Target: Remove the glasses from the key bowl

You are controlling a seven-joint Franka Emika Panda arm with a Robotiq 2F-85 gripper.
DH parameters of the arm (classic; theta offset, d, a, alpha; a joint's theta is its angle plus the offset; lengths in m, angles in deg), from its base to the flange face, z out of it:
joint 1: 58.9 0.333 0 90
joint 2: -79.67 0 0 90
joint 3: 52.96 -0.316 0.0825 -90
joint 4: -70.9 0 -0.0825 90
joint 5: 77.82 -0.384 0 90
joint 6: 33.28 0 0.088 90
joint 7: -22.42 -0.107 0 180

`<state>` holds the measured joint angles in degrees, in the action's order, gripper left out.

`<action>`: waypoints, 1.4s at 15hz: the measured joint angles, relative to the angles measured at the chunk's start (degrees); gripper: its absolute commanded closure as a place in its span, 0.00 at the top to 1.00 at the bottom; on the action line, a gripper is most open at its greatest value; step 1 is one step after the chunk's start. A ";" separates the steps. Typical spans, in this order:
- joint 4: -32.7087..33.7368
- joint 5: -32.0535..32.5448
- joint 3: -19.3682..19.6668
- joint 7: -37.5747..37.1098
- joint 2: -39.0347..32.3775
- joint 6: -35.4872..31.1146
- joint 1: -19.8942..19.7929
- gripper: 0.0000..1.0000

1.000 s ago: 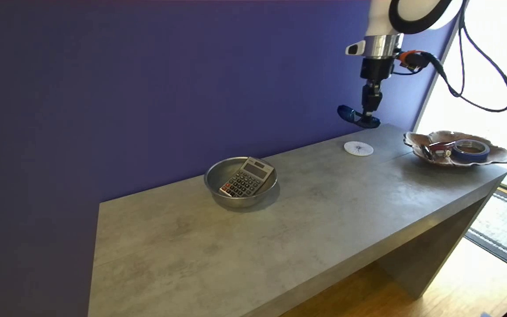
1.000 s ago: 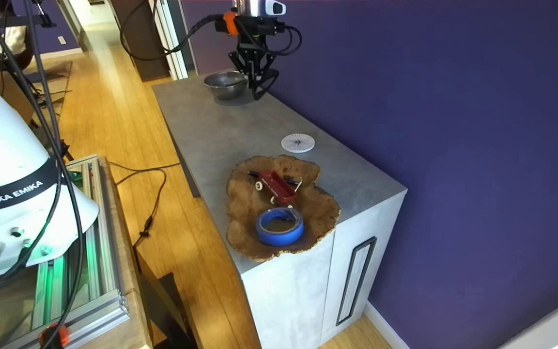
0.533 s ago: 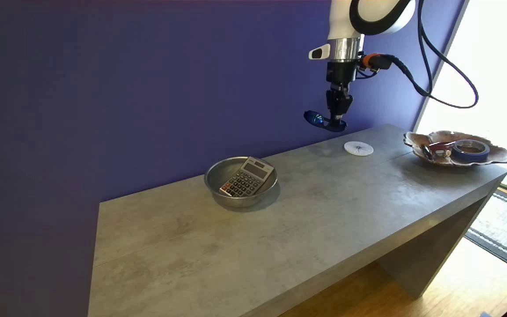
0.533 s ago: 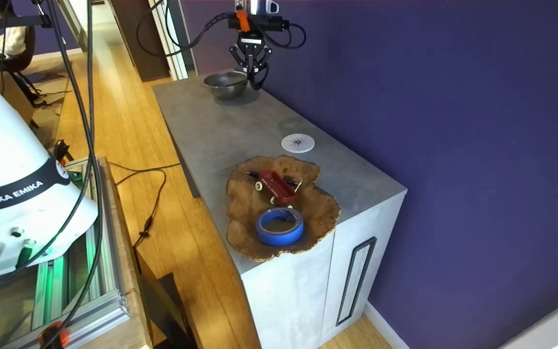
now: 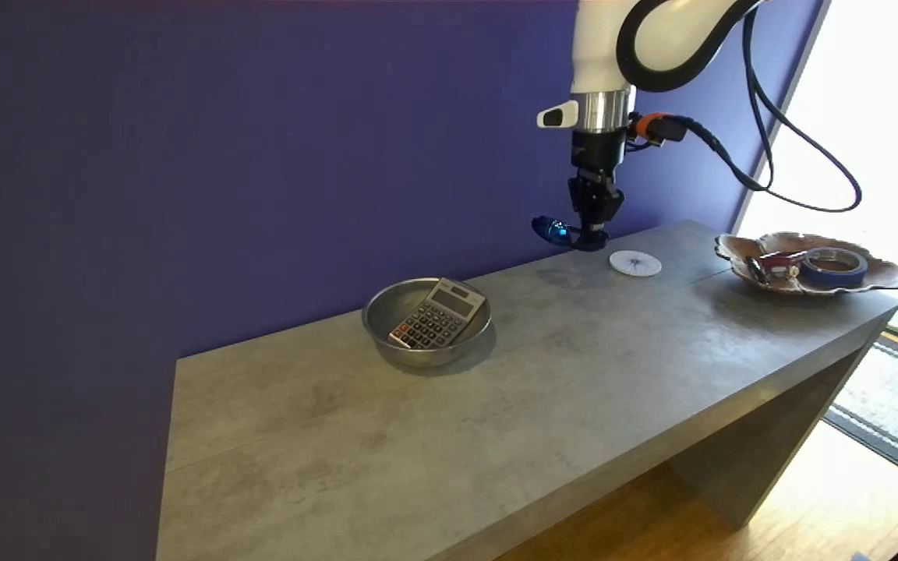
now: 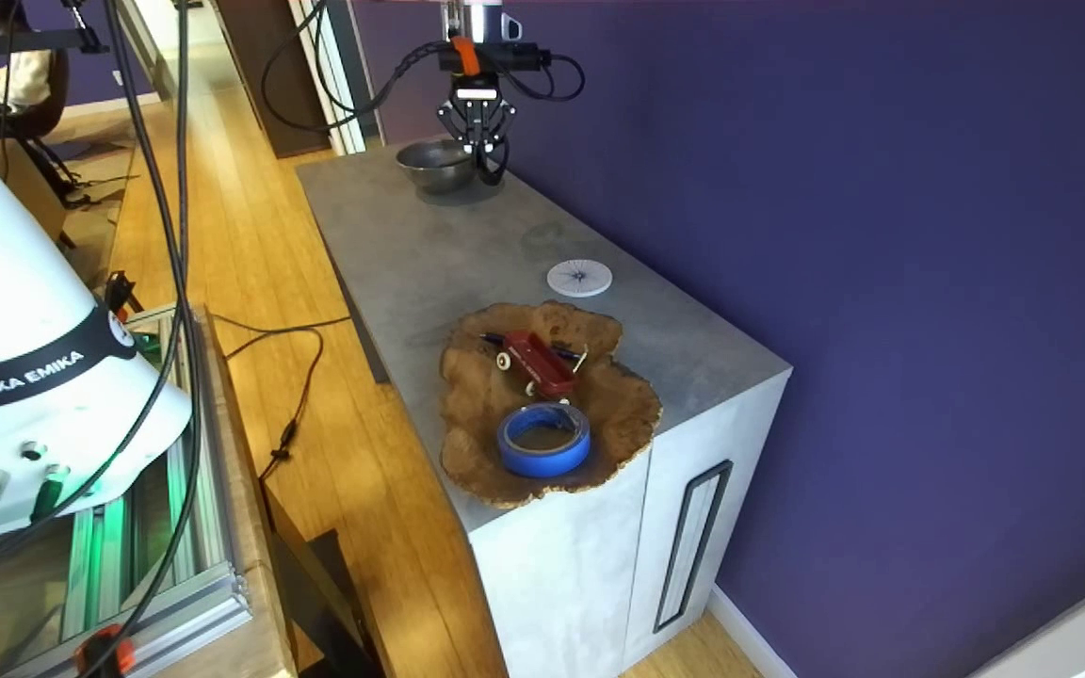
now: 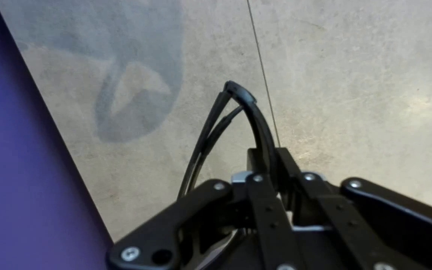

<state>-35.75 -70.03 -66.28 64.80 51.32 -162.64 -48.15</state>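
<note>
While the gripper [image 7: 270, 159], its jaws close together, clamps the glasses [image 5: 554, 231], these hang above the table [image 5: 324, 460], well apart from the key bowl [image 6: 623, 414] with its red wagon [image 6: 541, 363] and blue tape [image 6: 542, 464]; between lies a white disc [image 5: 635, 263], and opposite stands a metal bowl [image 5: 418, 358] holding a calculator [image 5: 443, 313].

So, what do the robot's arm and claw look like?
The arm is white, with a black band reading FRANKA EMIKA, a shiny silver collar, an orange patch and loose black cables. The claw is mostly black, with jointed fingers and round silver screws.
</note>
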 measured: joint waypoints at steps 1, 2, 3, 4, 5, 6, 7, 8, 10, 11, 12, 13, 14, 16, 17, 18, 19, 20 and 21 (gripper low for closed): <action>-0.13 0.31 -0.13 0.00 -0.87 -0.97 0.46 0.03; -0.15 0.70 -0.20 0.00 -1.91 -1.80 0.91 0.03; -0.03 1.19 -0.25 0.01 -3.11 -2.74 1.39 0.03; 0.34 1.65 -0.29 0.05 -4.49 -3.82 1.78 0.03; 0.87 2.02 -0.32 0.21 -6.02 -5.22 2.08 0.03; 1.65 2.44 -0.33 0.37 -7.64 -6.57 2.28 0.03; 2.67 2.77 -0.34 0.51 -9.32 -7.60 2.43 0.03; 3.96 3.02 -0.37 0.77 -10.97 -8.16 2.54 0.03; 6.79 3.29 -0.46 1.21 -13.82 -8.20 2.84 0.37; 8.13 3.30 -0.60 1.50 -15.00 -7.99 3.01 0.38; 9.44 3.31 -0.93 1.95 -16.01 -7.24 3.10 0.43; 10.67 3.31 -1.35 2.42 -16.86 -6.25 3.20 0.51; 11.77 3.31 -1.79 2.79 -17.45 -5.06 3.32 0.57; 13.21 3.31 -2.44 3.02 -17.95 -2.72 3.68 0.71; 13.30 3.30 -2.64 2.90 -17.81 -2.14 3.82 0.80; 12.97 3.29 -2.78 2.39 -17.45 -2.10 3.87 0.86; 11.80 3.24 -2.83 1.33 -16.62 -2.95 3.84 0.92; 9.68 3.19 -2.83 -0.38 -15.23 -4.96 3.70 0.98; 7.06 3.02 -2.77 -2.96 -13.61 -7.62 3.54 1.00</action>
<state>-28.68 -67.00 -69.05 61.84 37.71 -170.26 -44.62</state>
